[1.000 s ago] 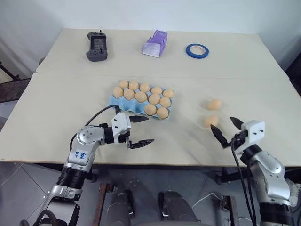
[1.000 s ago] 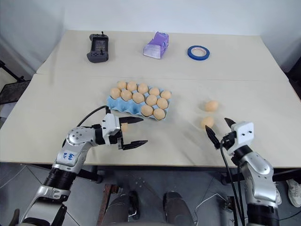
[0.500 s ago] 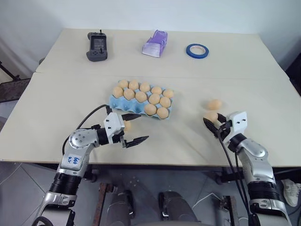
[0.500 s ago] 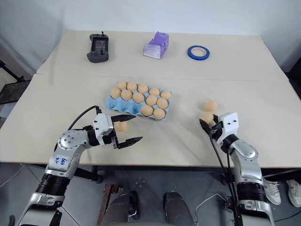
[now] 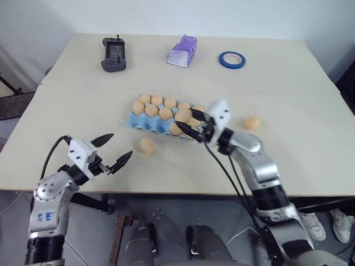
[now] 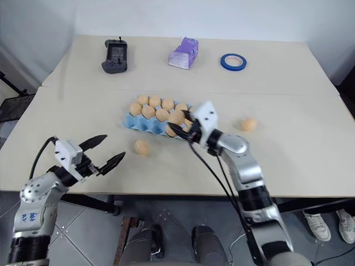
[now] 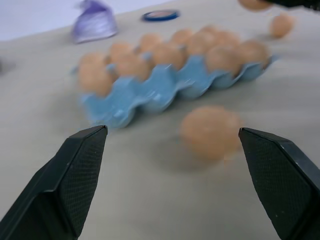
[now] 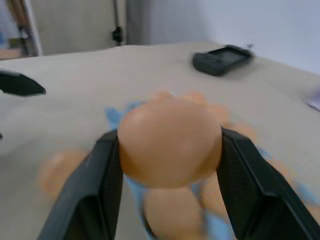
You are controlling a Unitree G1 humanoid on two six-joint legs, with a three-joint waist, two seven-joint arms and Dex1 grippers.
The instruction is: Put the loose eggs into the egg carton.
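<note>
The light-blue egg carton (image 5: 150,125) lies mid-table, most of its cups filled with pale orange eggs. My right gripper (image 5: 186,119) is shut on one egg (image 8: 170,140) and holds it just above the carton's near right end. One loose egg (image 5: 146,145) rests on the table in front of the carton, and it also appears in the left wrist view as egg (image 7: 210,131). Another loose egg (image 5: 252,122) lies to the carton's right. My left gripper (image 5: 122,144) is open and empty, left of the near egg and apart from it.
At the back of the table stand a dark handheld controller (image 5: 113,54), a purple box (image 5: 183,51) and a blue tape roll (image 5: 232,59). The table's front edge runs just below my left gripper.
My right gripper shut on the nearer of the two right-hand eggs, lifted it and carried it left over the carton. My left gripper drew back to the left, away from the egg in front of the carton.
</note>
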